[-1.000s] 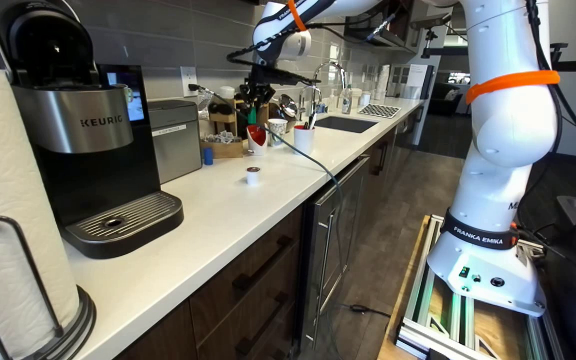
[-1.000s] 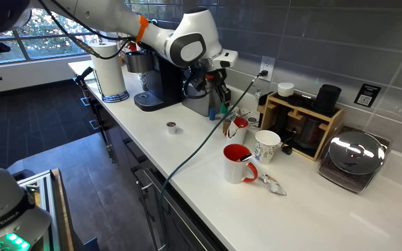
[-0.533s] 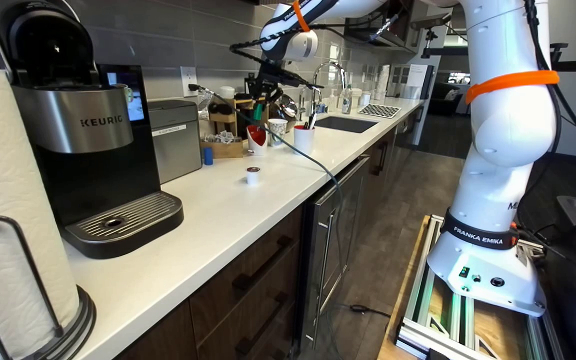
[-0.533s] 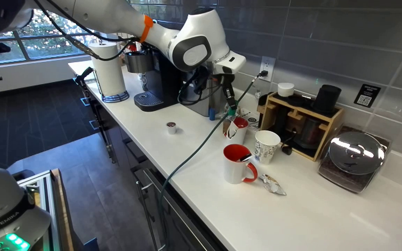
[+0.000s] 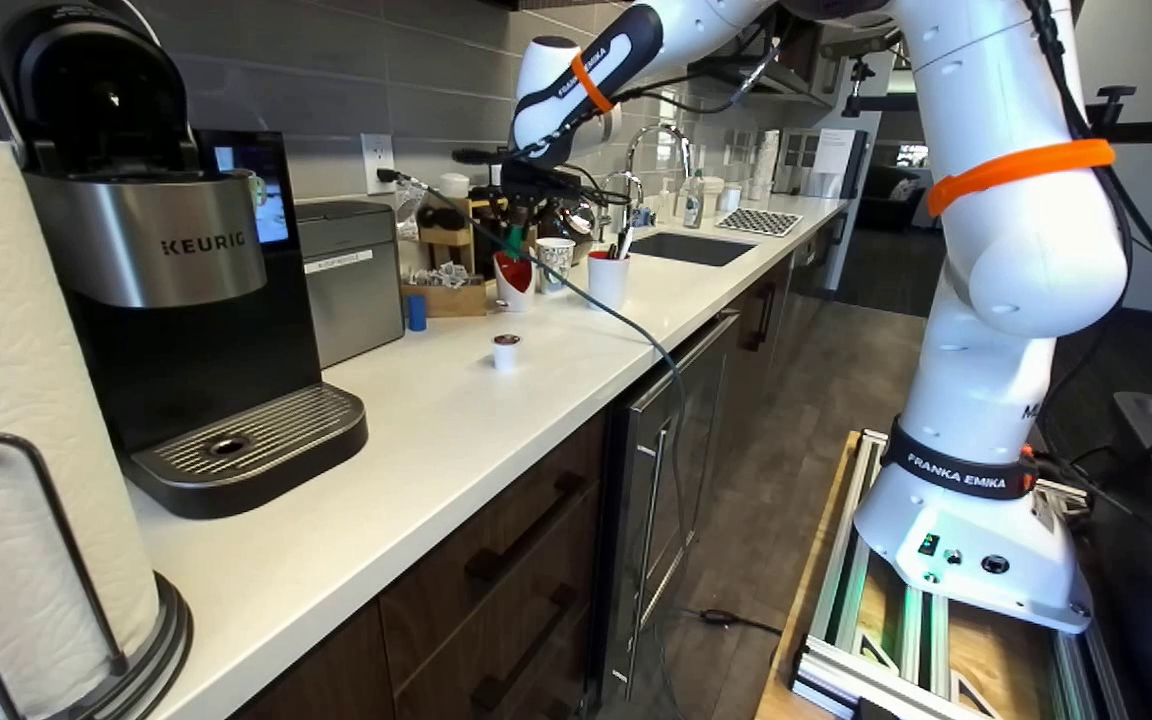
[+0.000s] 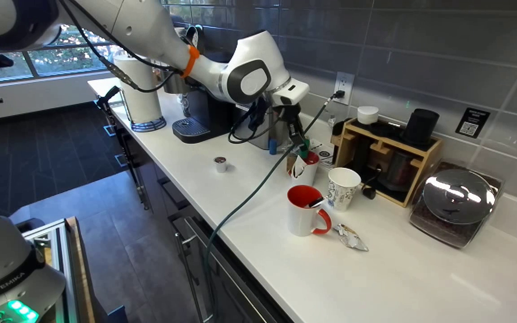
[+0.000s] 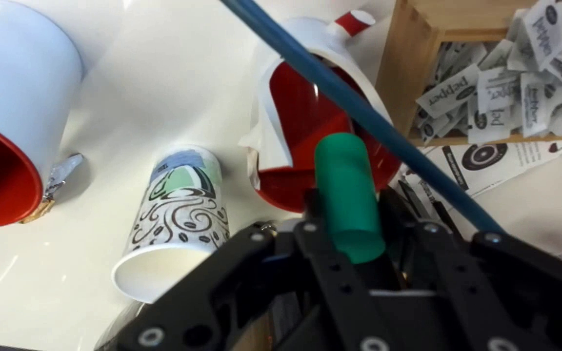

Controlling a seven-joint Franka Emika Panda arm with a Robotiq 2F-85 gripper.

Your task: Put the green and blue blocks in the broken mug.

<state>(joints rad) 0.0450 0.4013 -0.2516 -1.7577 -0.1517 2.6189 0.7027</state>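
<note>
Gripper (image 7: 350, 207) was closed on the green block (image 7: 347, 180), a jaw on either side of it, the block jutting out ahead of the jaws in the wrist view. Its far end showed against the red interior of the broken mug (image 7: 295, 109) as seen from the wrist; in both exterior views it sat right at the jagged rim. Whether that end was below the rim, could not tell. Mug was upright on the counter (image 6: 397, 287), a large notch in its side.

Blue block (image 5: 416, 312) stood on end on the counter, outside the mug and apart from it, just beside a grey metal box (image 5: 351, 295); seen so in both exterior views.

A dark teal cable (image 7: 339, 90) crossed in front of the mug in the wrist view. In an exterior view it ran from the wall outlet (image 6: 344, 81) past the gripper and the broken mug, then over the counter's edge. Contact with the gripper: could not tell.

Near the broken mug: a patterned paper cup (image 7: 181, 214) on one side, a wooden tray (image 7: 404, 58) full of pepper packets (image 7: 498, 100) on the other. Near the cup stood a second red-lined mug (image 6: 300, 220), rim unbroken, pens (image 5: 623, 242) in it, a crumpled foil wrapper (image 6: 352, 238) lying by its red handle. A coffee pod (image 5: 505, 354) stood on the counter between coffee machine (image 5: 136, 240) and mugs
</note>
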